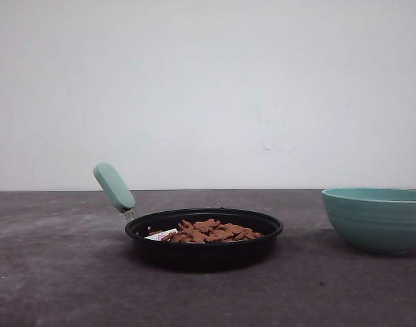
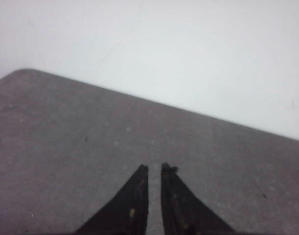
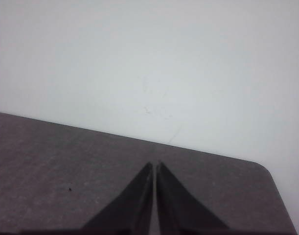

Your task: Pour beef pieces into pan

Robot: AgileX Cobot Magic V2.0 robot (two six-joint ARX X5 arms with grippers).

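Observation:
The black pan [image 1: 202,253] sits on the dark table in the middle of the front view, its mint-green handle [image 1: 114,186] rising to the back left. Inside it lies a heap of reddish-brown beef pieces [image 1: 211,231], with a small white scrap [image 1: 160,235] at their left edge. In the left wrist view my left gripper [image 2: 154,168] hangs over bare table, its fingers nearly together with a thin slit between them and nothing held. My right gripper [image 3: 155,164] is shut over bare table near a rounded table corner, also holding nothing.
A teal ribbed bowl [image 1: 376,219] stands upright at the right edge of the front view, apart from the pan. A white wall runs behind the table's far edge. Bare tabletop lies in front of the pan and to its left.

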